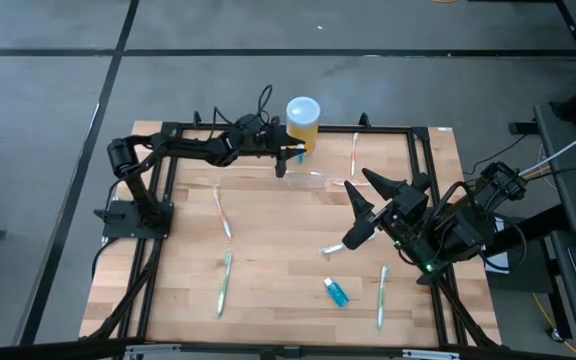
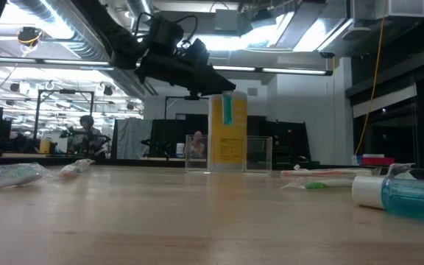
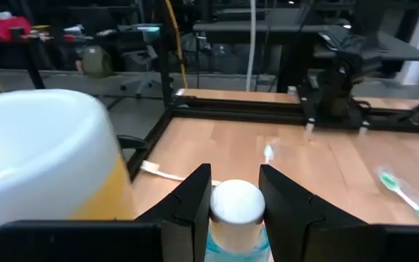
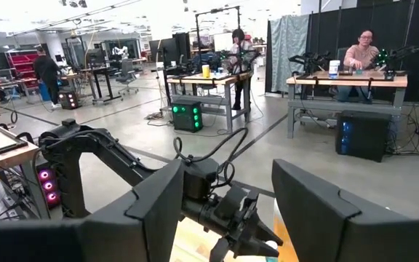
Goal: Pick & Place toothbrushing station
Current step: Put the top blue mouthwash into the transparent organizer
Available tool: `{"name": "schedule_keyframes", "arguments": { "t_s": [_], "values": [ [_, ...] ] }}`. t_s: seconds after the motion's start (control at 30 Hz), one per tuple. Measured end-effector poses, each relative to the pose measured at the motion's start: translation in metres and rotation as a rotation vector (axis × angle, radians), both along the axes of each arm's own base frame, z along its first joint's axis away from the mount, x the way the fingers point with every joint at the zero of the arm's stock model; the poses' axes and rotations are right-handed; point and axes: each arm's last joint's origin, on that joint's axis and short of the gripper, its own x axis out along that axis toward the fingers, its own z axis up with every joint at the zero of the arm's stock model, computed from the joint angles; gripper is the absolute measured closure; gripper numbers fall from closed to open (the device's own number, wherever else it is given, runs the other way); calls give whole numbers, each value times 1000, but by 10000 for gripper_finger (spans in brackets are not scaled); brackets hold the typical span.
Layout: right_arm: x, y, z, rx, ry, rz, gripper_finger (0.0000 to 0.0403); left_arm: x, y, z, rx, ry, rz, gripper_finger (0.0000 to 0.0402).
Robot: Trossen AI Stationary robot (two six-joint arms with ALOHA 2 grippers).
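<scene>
The toothbrushing station, a clear plastic holder [image 1: 308, 180], lies on the wood near the far edge; in the low view it shows as a see-through box [image 2: 256, 153]. My left gripper [image 1: 290, 157] hovers just beyond it, beside a yellow white-lidded container [image 1: 303, 118], and is shut on a small teal tube with a white cap [image 3: 235, 207]. My right gripper [image 1: 368, 195] is open and empty, raised above the table's right half; its fingers stand wide apart in the right wrist view [image 4: 228, 196]. My left gripper pinches the teal tube by its white cap between its two fingers. The fingers come from the table's left, slanting slightly down. The tube stands upright, cap up, and its teal body [image 2: 228, 110] hangs below the fingers, clear of the table.
Several toothbrushes lie on the wood [image 1: 223, 212] [image 1: 224, 283] [image 1: 382, 297] [image 1: 355, 152]. A second blue tube [image 1: 336, 292] lies near the front, close to the low camera [image 2: 400, 193]. A black frame [image 1: 408, 128] runs round the table. People work at benches in the room beyond [image 4: 361, 51].
</scene>
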Motion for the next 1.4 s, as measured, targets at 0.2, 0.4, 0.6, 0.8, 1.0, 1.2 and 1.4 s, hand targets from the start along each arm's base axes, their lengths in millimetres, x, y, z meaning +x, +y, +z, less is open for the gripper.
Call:
{"name": "schedule_keyframes", "arguments": {
  "t_s": [0.2, 0.4, 0.6, 0.8, 1.0, 1.2, 1.4],
  "values": [
    [0, 0, 0, 6, -7, 0, 190, -9, -5, -12, -28, -53, 3, 310],
    [1, -2, 0, 14, -16, -8, 190, -13, -15, -25, -45, -27, -14, 310],
    [2, -3, 0, 15, -17, -13, 190, -11, -25, -30, 17, 17, -17, 310],
    [2, -3, 0, 31, -36, -13, 190, -9, -19, -45, 24, 44, -1, 310],
    [2, -3, 0, 47, -55, -13, 190, -5, -15, -60, 16, 24, 7, 310],
    [2, -3, 0, 47, -55, -13, 190, -4, -13, -67, 11, 38, 15, 310],
    [3, -3, 0, 46, -55, -13, 190, -5, -10, -72, 21, 58, 25, 310]
  ]
}}
